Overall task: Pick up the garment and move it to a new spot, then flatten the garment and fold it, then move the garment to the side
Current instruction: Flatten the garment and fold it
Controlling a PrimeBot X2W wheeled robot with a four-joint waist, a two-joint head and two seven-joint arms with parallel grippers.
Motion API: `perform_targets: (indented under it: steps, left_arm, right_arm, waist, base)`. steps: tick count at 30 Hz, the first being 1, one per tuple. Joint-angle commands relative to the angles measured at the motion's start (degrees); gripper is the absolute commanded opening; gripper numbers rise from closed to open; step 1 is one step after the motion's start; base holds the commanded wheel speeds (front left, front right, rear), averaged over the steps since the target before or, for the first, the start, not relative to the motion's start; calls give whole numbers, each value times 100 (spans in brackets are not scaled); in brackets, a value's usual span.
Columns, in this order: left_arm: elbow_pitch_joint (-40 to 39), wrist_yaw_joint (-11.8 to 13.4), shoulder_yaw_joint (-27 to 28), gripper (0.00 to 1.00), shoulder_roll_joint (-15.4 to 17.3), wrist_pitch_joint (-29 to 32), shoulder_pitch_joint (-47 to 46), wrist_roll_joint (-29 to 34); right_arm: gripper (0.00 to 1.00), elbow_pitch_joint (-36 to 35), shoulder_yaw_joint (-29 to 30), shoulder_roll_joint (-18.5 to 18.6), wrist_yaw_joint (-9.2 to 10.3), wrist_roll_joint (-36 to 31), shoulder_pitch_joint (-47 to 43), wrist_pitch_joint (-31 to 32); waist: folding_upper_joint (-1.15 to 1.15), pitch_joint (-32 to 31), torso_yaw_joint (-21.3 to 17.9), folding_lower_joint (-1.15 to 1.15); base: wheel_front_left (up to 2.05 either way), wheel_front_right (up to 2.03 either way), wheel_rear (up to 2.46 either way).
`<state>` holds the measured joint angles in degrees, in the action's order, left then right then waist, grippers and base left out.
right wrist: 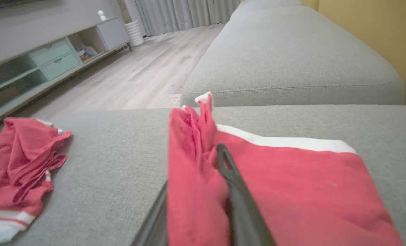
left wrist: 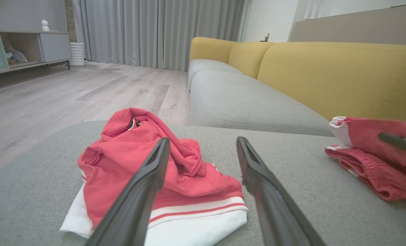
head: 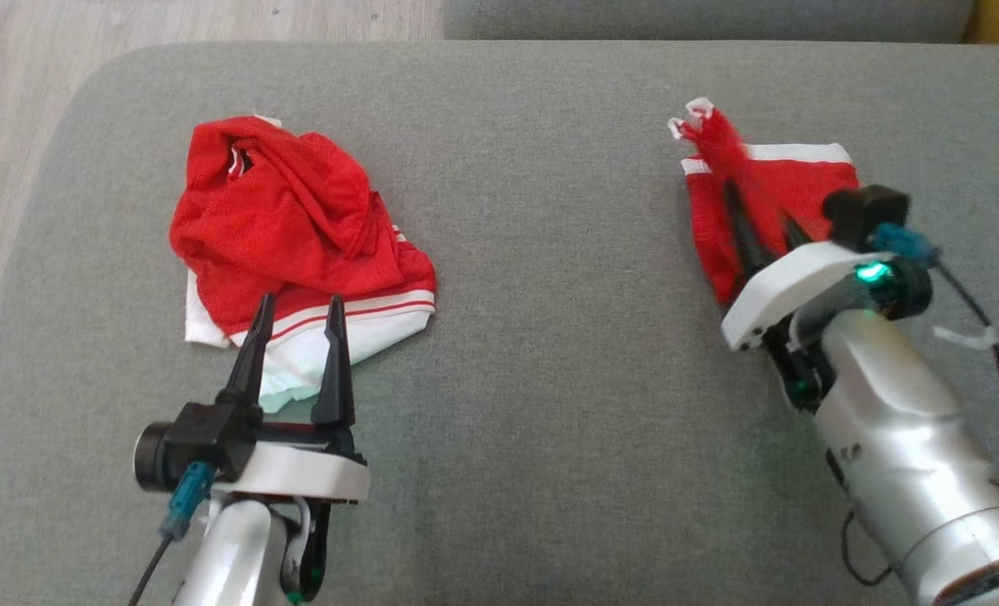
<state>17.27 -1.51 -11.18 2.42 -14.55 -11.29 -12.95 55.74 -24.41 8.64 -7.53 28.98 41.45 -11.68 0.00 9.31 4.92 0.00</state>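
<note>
At the far left we see pale wooden floor (head: 11, 84) beyond the edge of the grey cushion (head: 549, 337). On the cushion's left part lies a crumpled red-and-white garment (head: 289, 210), red mesh bunched on top with a white hem and red stripes along its near edge. Our left gripper (head: 300, 299) sits just at that near edge with its claw spread wide and nothing between the fingers, whose tips overlap the hem in the head view. The middle of the cushion lies between the two pieces. On the right part lies the red garment with a white band (head: 802, 181), partly flat on the cushion. One fold rises in our right gripper (head: 758, 220), whose claw is narrowed onto the cloth.
</note>
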Motion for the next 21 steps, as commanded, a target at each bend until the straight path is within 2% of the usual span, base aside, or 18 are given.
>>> perform_targets:
  steps: [1,5,9,14,21]
  left_arm:
    - [-205,34,155,100,46,-45,-90,75]
    - [-204,31,154,100,49,-45,-60,64]
    - [-203,9,160,100,54,-45,-63,77]
    - [-269,-15,148,100,53,-45,-52,83]
    - [-391,-4,136,100,49,-45,39,77]
  right_arm:
    - [100,-100,-155,-126,4,-86,32,-128]
    - [100,54,-551,-229,4,-529,16,-261]
    - [100,-32,-404,-307,4,-688,-50,-322]
    - [100,-965,472,-294,4,-992,-492,-329]
    - [100,-2523,1795,-498,4,-1900,-1715,-330]
  waist:
    - [0,-4,-4,0]
    - [0,-53,-113,0]
    - [0,-178,-276,0]
    - [0,-357,-535,0]
    - [0,-514,-920,0]
  base:
    - [0,0,0]
    - [0,0,0]
    - [0,0,0]
    - [0,0,0]
    - [0,0,0]
